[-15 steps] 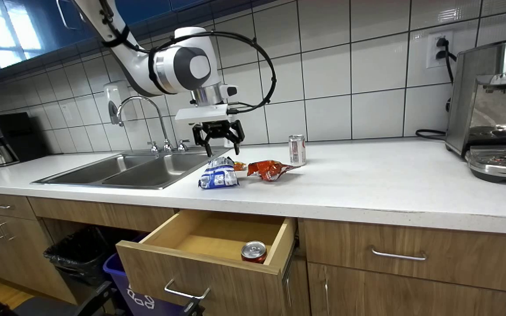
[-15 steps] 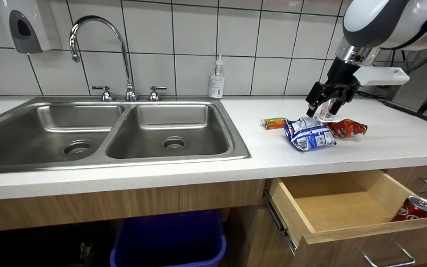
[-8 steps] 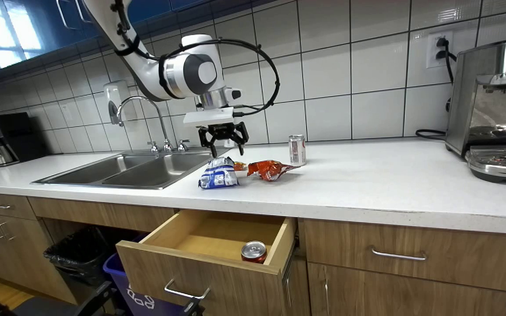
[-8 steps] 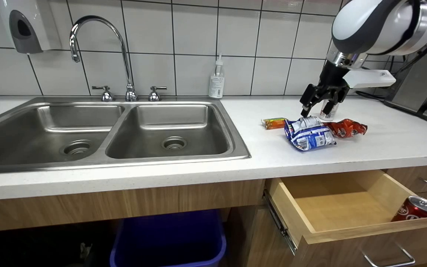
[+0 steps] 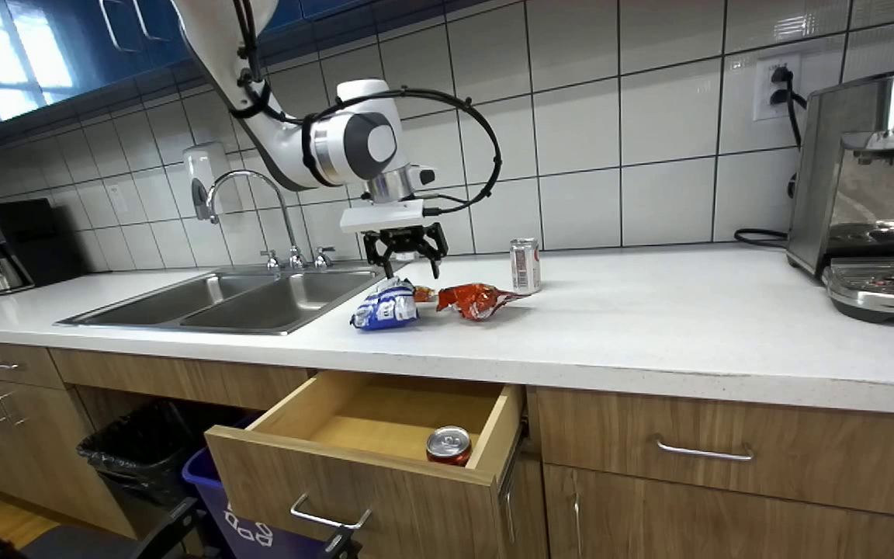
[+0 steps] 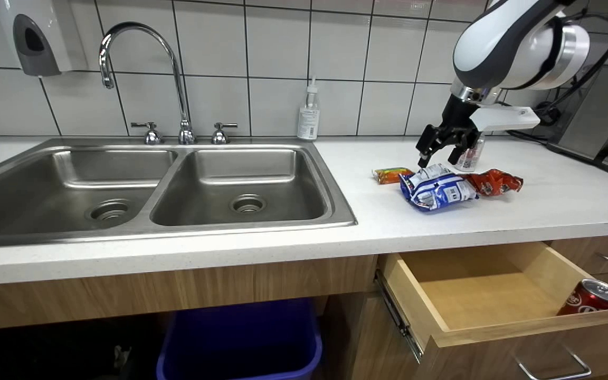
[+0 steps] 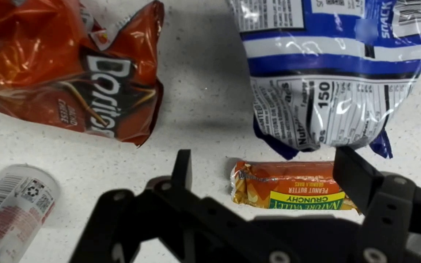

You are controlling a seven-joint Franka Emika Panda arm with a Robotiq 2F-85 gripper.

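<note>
Wrist view: the gripper [image 7: 264, 164], empty and spread, hangs near the blue packet [image 7: 331, 65] (upper right of frame; contact unclear) and granola bar [image 7: 289, 186] (lower right). Apparent step: approach; grasping would call for aligning, then lowering.

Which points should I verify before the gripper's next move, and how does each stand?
1. Gripper open: ok, fingers apart, nothing held.
2. Blue bag untouched: not ok, one finger appears to touch its edge.
3. Granola bar clear of the gripper: ok, though a finger hides part of it in the wrist view.
4. Doritos bag clear of the gripper: ok, apart in the wrist view.
5. Silver can upright: ok.
6. Drawer open: ok, red can inside.
</note>
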